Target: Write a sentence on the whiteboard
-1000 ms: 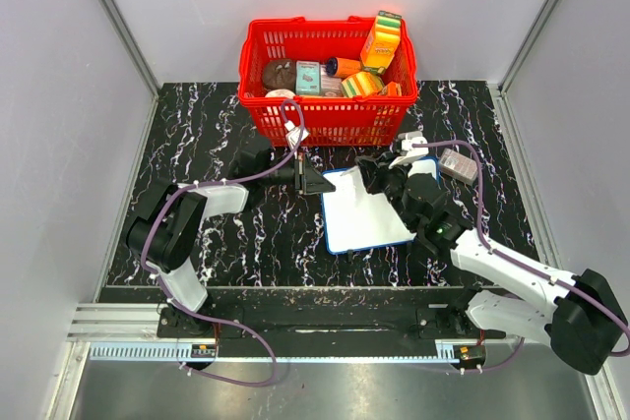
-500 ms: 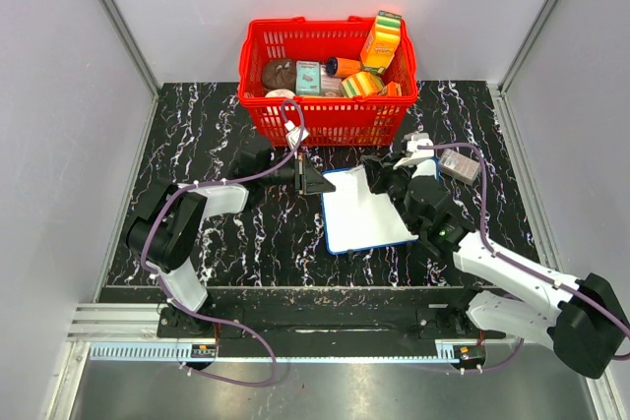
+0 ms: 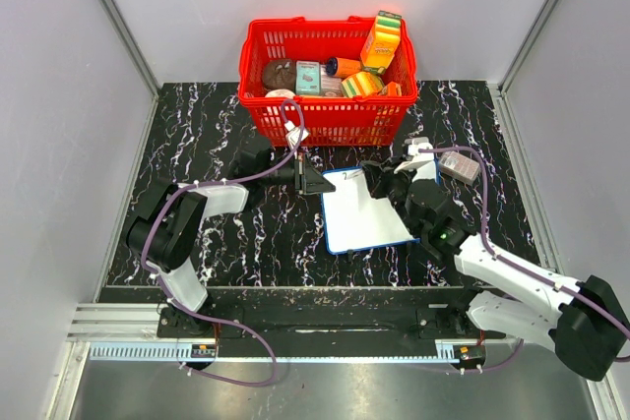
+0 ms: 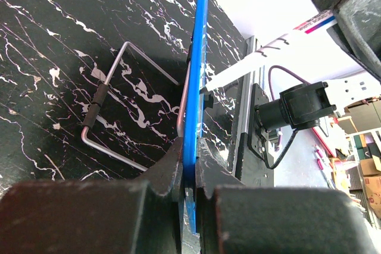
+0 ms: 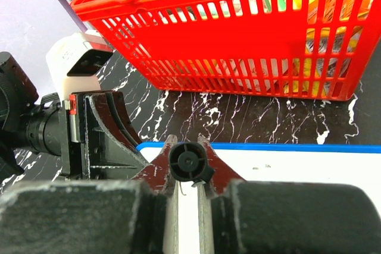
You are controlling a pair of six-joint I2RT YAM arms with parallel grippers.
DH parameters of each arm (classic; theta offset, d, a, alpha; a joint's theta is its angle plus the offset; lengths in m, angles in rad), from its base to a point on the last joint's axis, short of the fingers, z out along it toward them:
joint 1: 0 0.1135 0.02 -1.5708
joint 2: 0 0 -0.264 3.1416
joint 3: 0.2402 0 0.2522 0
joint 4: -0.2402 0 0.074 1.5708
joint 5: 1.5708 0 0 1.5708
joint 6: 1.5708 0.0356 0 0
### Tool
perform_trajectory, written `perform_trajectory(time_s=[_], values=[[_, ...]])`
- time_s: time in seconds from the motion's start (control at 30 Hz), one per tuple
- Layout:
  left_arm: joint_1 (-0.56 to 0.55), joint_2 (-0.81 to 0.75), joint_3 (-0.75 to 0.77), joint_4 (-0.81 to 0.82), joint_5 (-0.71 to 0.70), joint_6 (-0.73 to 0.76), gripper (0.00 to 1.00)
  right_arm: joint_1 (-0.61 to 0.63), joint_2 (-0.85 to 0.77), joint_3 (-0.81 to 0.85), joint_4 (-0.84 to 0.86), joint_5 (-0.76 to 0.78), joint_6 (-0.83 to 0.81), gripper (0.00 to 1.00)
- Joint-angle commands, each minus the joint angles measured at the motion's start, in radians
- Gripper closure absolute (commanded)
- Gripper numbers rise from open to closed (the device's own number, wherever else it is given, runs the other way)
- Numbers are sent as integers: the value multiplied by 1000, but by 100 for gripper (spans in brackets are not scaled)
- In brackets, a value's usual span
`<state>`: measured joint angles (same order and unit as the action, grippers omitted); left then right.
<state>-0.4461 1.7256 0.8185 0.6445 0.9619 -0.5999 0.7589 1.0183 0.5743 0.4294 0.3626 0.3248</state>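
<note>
Clamping a marker (image 5: 189, 165), the right end effector (image 3: 379, 182) sets its tip near the far left corner of the whiteboard (image 3: 369, 218), which lies mid-surface. Only a tiny stroke of the sentence (image 3: 351, 175) shows. The left end effector (image 4: 189, 168) is pinched together on the board's blue rim, likely to steady it. Beyond, a red basket (image 3: 325, 120) sits at the surface's far edge.
</note>
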Motion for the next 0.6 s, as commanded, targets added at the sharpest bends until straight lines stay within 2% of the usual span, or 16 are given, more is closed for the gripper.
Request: perform_trajectory(time_s=[0.0, 0.57], values=[[3, 11, 31, 37, -11, 98, 100, 5, -7, -24, -1, -17, 19, 100], [3, 11, 31, 37, -11, 98, 100, 3, -14, -37, -9, -1, 36, 100]])
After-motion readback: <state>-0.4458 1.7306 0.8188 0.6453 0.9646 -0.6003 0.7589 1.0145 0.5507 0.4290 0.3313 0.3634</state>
